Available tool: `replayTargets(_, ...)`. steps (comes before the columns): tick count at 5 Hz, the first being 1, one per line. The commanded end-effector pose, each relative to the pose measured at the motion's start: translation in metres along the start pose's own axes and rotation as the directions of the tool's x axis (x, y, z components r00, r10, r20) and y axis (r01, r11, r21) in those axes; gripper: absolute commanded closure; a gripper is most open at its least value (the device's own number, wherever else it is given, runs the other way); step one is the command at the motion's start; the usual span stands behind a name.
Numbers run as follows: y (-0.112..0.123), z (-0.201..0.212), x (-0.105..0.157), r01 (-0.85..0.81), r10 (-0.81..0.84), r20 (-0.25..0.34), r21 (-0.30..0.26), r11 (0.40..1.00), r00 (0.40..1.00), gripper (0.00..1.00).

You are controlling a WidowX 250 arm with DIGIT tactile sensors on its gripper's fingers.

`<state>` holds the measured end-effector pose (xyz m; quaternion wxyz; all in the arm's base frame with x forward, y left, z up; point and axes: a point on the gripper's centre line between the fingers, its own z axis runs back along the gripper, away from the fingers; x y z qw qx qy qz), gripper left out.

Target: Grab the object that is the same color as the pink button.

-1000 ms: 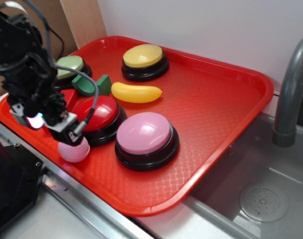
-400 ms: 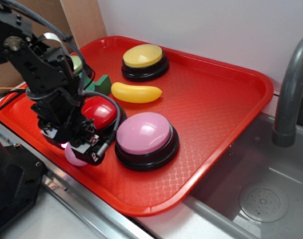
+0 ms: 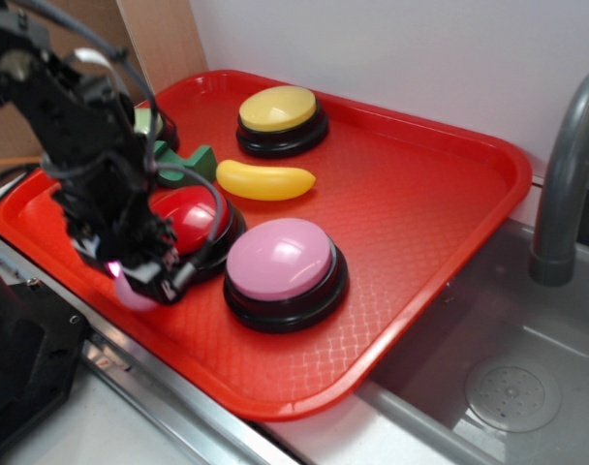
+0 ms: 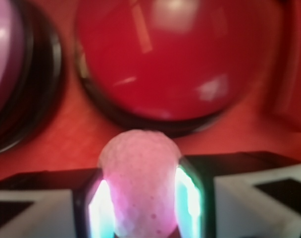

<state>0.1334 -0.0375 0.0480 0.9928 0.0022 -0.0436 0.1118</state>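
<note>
The small pink golf ball [image 4: 140, 183] with its dimpled skin fills the gap between my two glowing pads, and my gripper [image 4: 140, 198] is shut on it. From the exterior view only a sliver of the ball [image 3: 130, 293] shows under the gripper [image 3: 138, 281], low over the tray's front left edge. The pink button [image 3: 281, 260], a glossy pale dome on a black base, stands just to the right; its edge [image 4: 7, 59] shows at the upper left of the wrist view.
A red-domed button [image 3: 196, 215] sits right behind the gripper and fills the upper middle of the wrist view [image 4: 175, 54]. On the red tray [image 3: 420, 194] also lie a yellow banana [image 3: 265, 180], a yellow button [image 3: 279, 108], green blocks [image 3: 193, 163]. A sink and faucet [image 3: 566, 174] are at the right.
The gripper came down over the pink ball and closed round it; the arm shifted slightly left between the last two frames, with the ball now mostly hidden under it.
</note>
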Motion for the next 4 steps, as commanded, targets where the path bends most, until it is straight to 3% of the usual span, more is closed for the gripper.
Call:
replayTargets(1, -0.006, 0.089, 0.078, 0.003, 0.001, 0.108, -0.043, 0.999, 0.994, 1.0)
replayTargets(2, -0.005, 0.125, 0.108, 0.012, -0.006, 0.156, -0.039, 0.999, 0.988, 1.0)
replayTargets(4, 0.006, 0.139, 0.133, 0.124, -0.123, 0.105, -0.002, 0.992, 0.987, 1.0)
